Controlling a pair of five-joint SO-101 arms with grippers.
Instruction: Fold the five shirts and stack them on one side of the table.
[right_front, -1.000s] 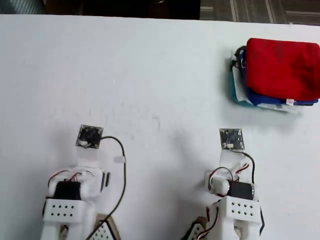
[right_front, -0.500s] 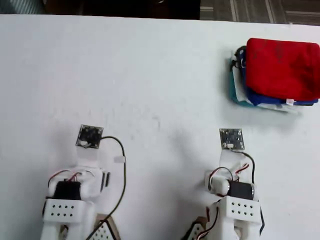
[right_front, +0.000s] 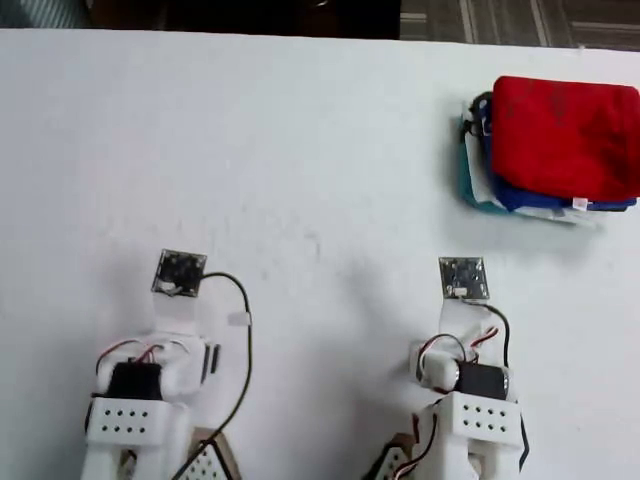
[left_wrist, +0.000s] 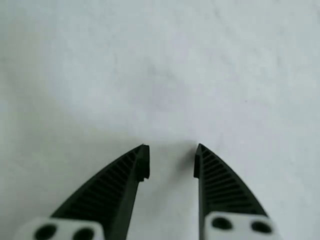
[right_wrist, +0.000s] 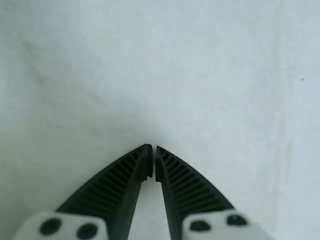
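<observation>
Left tool (left_wrist: 171, 162): open partway, a clear gap between the tips, nothing in it, bare counter (right_front: 300, 150) underneath.
Right tool (right_wrist: 153, 162): tips all but touching, just a sliver of light between them, holding nothing.
Arms: both tucked in at the near edge of the counter. I can't tell which side is which from above.
Stack of shirts (right_front: 550, 150): well out ahead of both tools and off to one side, much nearer one arm than the other.
Layers: red shirt (right_front: 565, 135) on top, blue shirt (right_front: 530, 198) under it, slivers of white and teal lower down. I can't confirm five from here.
Long axis: runs crosswise to the tools' reach, along the counter's far edge and a touch skewed. It lies flat, and I can't make out the collar end.
Progress: looks finished or nearly so, I'd say.
Risk: the lower layers poke out past the red one, so the pile isn't square. If I go in to tidy it, a tool pushing from the side could slide the top shirt off or pull a fold open.
Risk two: it's a long reach, so a low approach might snag a loose edge.
</observation>
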